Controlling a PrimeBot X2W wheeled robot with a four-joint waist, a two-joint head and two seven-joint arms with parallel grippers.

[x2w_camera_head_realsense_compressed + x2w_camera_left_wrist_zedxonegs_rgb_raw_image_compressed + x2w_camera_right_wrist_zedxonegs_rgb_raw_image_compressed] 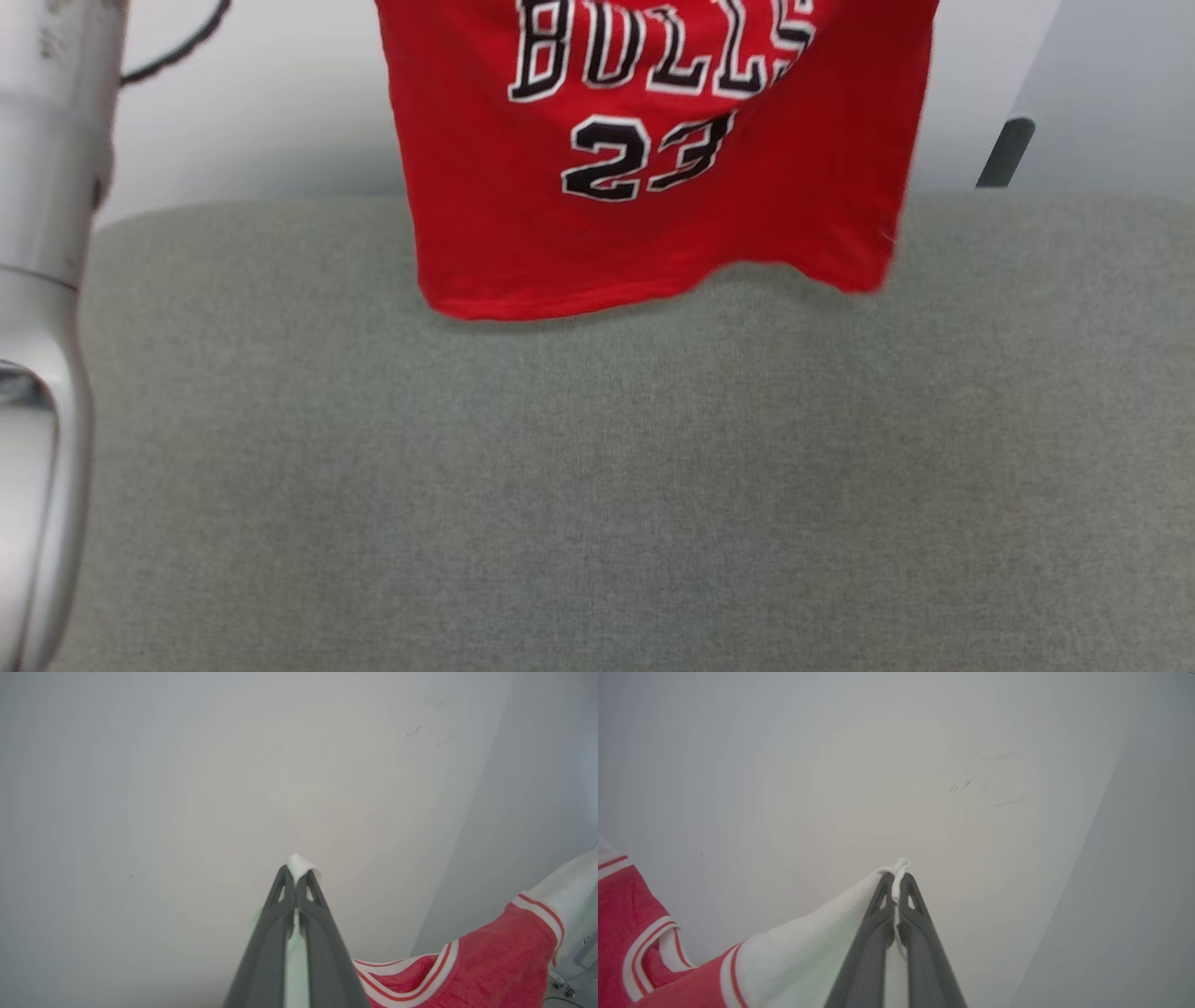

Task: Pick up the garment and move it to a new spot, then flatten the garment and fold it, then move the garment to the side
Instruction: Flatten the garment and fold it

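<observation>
In the head view I see the red jersey-style shirt with black lettering hanging over the far edge of the grey fabric surface. In the left wrist view, the left gripper pinches its white sleeve. In the right wrist view, the right gripper pinches the other sleeve. I'd lower both evenly, hem first.

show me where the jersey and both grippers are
jersey (653, 233), head view, red front just below the number
left gripper (295, 873), left wrist view, between its fingertips, pinching the jersey's white cloth
right gripper (897, 876), right wrist view, between its fingertips, pinching the white sleeve end
</observation>
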